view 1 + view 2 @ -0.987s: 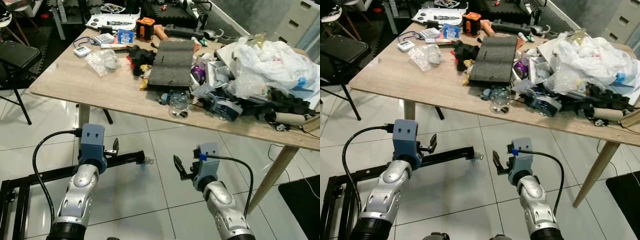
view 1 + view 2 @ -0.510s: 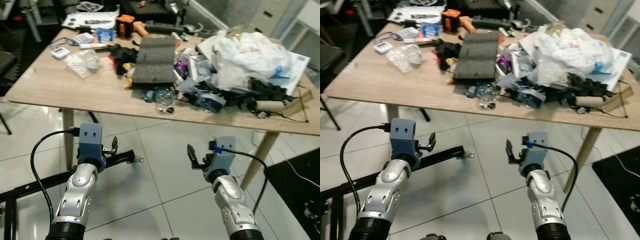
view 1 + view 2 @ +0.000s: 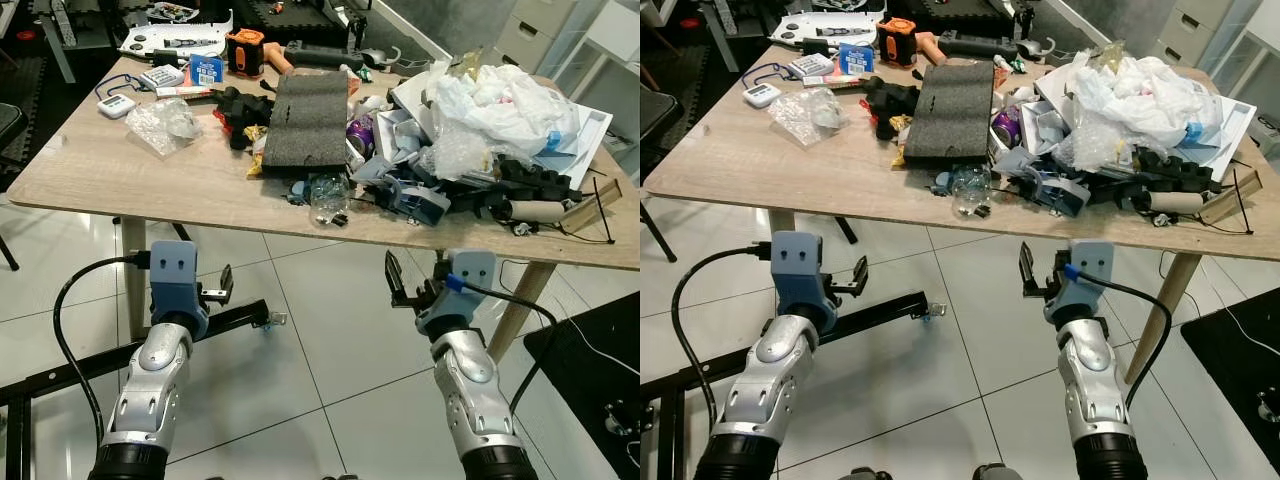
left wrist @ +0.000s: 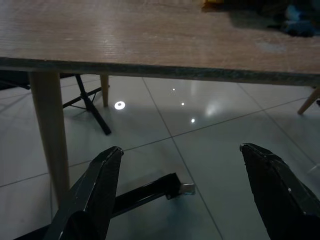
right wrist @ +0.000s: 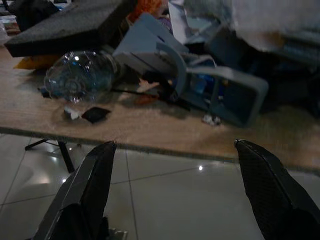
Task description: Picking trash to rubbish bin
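Observation:
A wooden table (image 3: 120, 180) carries a heap of trash. A crushed clear plastic bottle (image 3: 328, 195) lies near the front edge, beside a dark foam slab (image 3: 310, 120) and a blue-grey plastic piece (image 3: 418, 200). White plastic bags (image 3: 505, 90) pile up at the right, and a clear bag (image 3: 165, 118) lies at the left. My right gripper (image 3: 412, 280) is open just in front of the table's edge, facing the bottle (image 5: 82, 75) with nothing between its fingers (image 5: 87, 195). My left gripper (image 4: 181, 149) is open and empty, lower, pointing under the tabletop.
A black metal frame (image 3: 245, 318) lies on the white tiled floor under the left gripper. Table legs stand at the left (image 3: 133, 265) and the right (image 3: 518, 305). A black mat (image 3: 600, 345) lies at the right, and a black chair (image 3: 652, 108) stands at the far left.
The camera has swung right, bringing the whole table into view. My right gripper has risen toward the table's front edge. Both grippers stay open and empty.

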`<state>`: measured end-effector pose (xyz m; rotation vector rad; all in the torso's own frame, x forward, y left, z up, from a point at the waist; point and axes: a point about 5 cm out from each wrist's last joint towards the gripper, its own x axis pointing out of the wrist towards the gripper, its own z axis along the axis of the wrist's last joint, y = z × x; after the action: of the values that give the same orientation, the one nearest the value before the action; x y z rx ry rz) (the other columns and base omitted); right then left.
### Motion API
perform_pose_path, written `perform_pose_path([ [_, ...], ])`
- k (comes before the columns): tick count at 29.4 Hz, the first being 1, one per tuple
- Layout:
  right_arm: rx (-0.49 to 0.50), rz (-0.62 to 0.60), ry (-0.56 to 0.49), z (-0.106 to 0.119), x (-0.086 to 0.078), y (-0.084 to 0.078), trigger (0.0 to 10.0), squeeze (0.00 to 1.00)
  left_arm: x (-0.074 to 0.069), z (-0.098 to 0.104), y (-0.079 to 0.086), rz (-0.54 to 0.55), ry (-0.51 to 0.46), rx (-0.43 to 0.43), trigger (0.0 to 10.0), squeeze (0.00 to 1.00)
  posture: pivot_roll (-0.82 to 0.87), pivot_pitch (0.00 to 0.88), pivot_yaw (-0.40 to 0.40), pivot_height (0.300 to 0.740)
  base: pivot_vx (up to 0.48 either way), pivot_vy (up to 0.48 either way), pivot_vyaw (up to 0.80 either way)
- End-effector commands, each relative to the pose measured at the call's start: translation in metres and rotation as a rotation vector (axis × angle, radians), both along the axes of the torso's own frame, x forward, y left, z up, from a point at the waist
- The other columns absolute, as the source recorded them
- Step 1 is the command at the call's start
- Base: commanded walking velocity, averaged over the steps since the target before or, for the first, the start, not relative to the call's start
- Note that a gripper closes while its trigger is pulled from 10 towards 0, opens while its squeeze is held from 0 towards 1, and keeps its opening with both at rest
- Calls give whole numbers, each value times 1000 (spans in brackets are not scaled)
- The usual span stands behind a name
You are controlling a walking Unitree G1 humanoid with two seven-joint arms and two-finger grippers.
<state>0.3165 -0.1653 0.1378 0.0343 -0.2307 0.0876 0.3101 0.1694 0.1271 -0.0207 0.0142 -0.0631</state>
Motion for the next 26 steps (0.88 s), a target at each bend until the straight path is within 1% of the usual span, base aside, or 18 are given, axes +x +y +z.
perform_pose_path([
  [1, -20, -19, 15, -4, -1, -5, 10000, 0, -3, -1, -3, -13, -4, -12, 10000, 0, 2, 167, -38, 740, 251, 0, 0],
  [12, -20, -21, 4, 0, 3, -5, 10000, 0, -3, -1, -3, -21, -5, -11, 10000, 0, 7, 173, -40, 740, 251, 0, 0],
  [26, -28, -9, 6, 0, 3, -4, 10000, 0, -3, 0, -5, -30, -6, -20, 10000, 0, 5, 170, -44, 740, 248, 0, 0],
])
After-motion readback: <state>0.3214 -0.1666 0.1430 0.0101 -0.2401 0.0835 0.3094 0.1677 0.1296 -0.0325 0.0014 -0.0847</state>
